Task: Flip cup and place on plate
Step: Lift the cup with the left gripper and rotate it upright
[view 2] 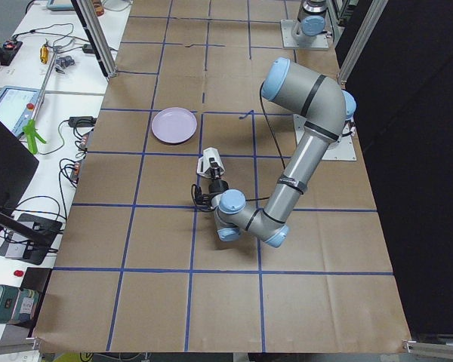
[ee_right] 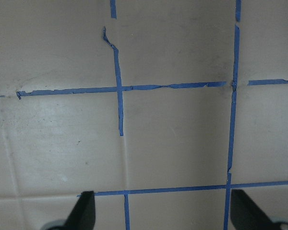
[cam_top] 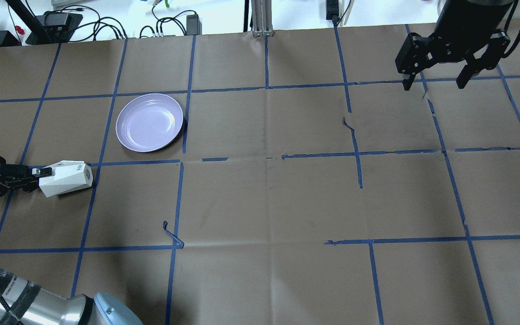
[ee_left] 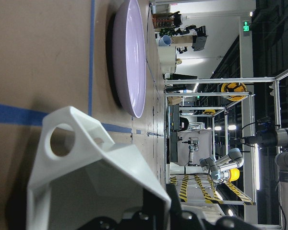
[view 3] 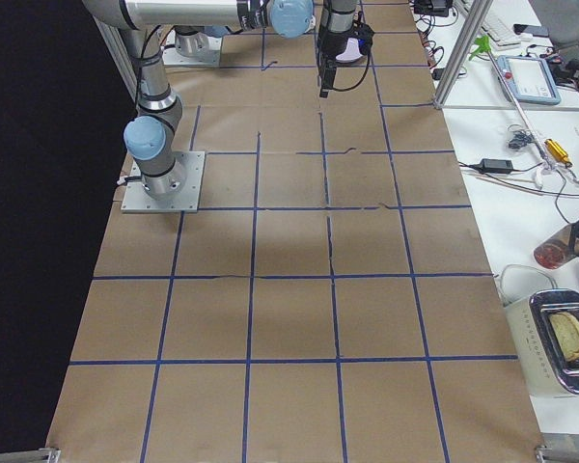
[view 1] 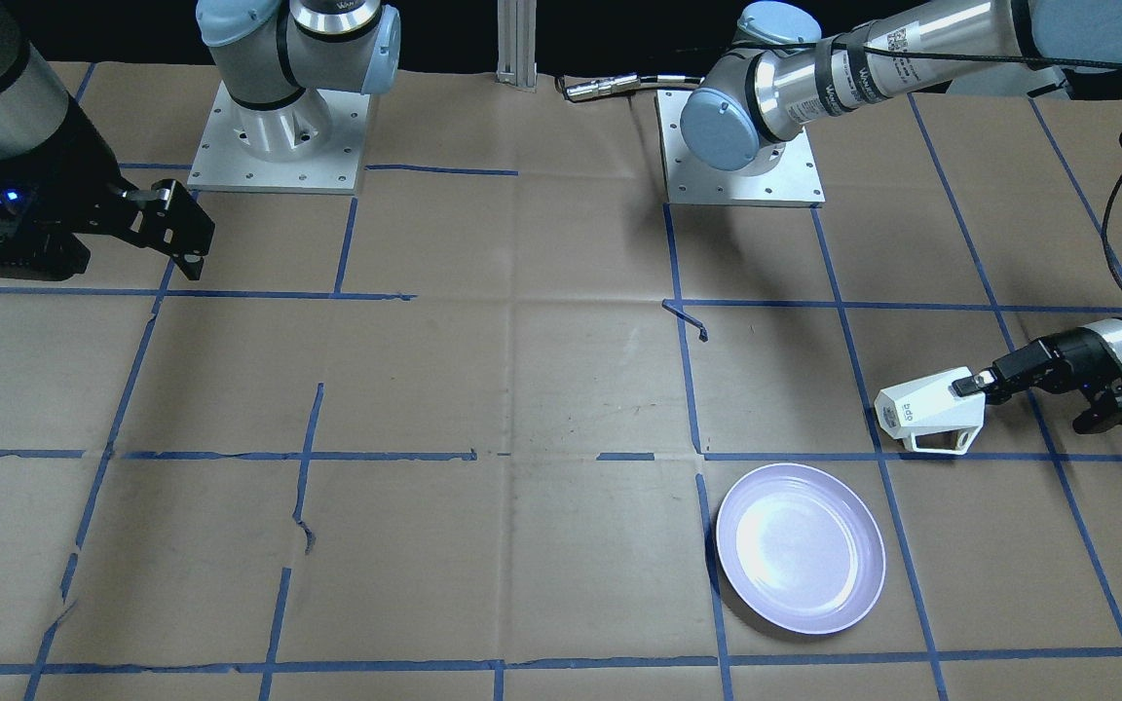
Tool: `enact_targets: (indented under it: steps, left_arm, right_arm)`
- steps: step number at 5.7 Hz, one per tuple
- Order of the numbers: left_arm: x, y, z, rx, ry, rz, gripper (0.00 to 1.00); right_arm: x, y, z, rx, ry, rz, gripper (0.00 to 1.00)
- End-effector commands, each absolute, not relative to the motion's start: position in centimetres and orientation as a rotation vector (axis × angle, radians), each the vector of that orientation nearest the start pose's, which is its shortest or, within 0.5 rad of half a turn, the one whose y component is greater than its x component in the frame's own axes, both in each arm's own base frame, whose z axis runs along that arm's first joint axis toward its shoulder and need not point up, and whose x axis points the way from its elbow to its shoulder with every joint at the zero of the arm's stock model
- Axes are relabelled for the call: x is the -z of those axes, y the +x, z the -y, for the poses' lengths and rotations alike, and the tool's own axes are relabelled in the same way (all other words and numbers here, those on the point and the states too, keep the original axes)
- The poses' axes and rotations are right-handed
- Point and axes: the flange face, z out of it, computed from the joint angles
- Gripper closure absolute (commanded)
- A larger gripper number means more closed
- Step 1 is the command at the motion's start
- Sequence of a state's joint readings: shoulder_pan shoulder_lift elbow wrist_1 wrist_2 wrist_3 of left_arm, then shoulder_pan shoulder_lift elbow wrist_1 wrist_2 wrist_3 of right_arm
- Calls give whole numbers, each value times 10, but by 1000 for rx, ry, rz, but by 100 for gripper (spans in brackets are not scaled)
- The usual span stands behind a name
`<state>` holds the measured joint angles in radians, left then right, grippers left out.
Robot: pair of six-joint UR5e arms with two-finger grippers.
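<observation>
The white faceted cup (view 1: 923, 414) lies on its side, low over or on the brown paper, its angular handle down toward the table. It also shows in the overhead view (cam_top: 68, 178) and the left wrist view (ee_left: 86, 163). My left gripper (view 1: 968, 384) (cam_top: 44, 172) is shut on the cup's end, reaching in level from the side. The lavender plate (view 1: 800, 547) (cam_top: 149, 123) (ee_left: 132, 57) sits empty about a cup's length beyond the cup. My right gripper (cam_top: 436, 82) (ee_right: 165, 215) is open and empty, high over the far right of the table.
Blue tape lines (cam_top: 269, 155) grid the paper. A peeled tape curl (cam_top: 172, 234) sticks up near the cup's square. The two arm bases (view 1: 279, 127) (view 1: 741, 146) stand at the robot's edge. My left arm's elbow (cam_top: 39, 302) hangs low at the near left.
</observation>
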<state>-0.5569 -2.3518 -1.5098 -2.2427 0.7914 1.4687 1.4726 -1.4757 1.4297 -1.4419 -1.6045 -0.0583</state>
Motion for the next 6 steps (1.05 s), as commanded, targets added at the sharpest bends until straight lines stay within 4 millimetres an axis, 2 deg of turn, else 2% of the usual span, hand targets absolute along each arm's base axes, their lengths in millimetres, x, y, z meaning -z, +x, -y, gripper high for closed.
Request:
enact_targets:
  steps: [1,3,4,5,6]
  left_arm:
    - [-134,357,464,-198,184,1710,100]
    - [-268,347,456,-185,250,1825,100]
    - [-306,339,453,-166,297,1871,100]
    - [-331,316,468,-131,311,1940,100]
    - [-362,263,517,-88,323,2116,100]
  right_arm:
    - [-496,78,533,-135,61,-3165,0]
    - [-496,78,533,-135,61,-3165,0]
    - [-496,78,533,-135,61,-3165,0]
    - [-496,78,533,-135,61,-3165,0]
    - [-496,78,533,-135,61,-3165,0]
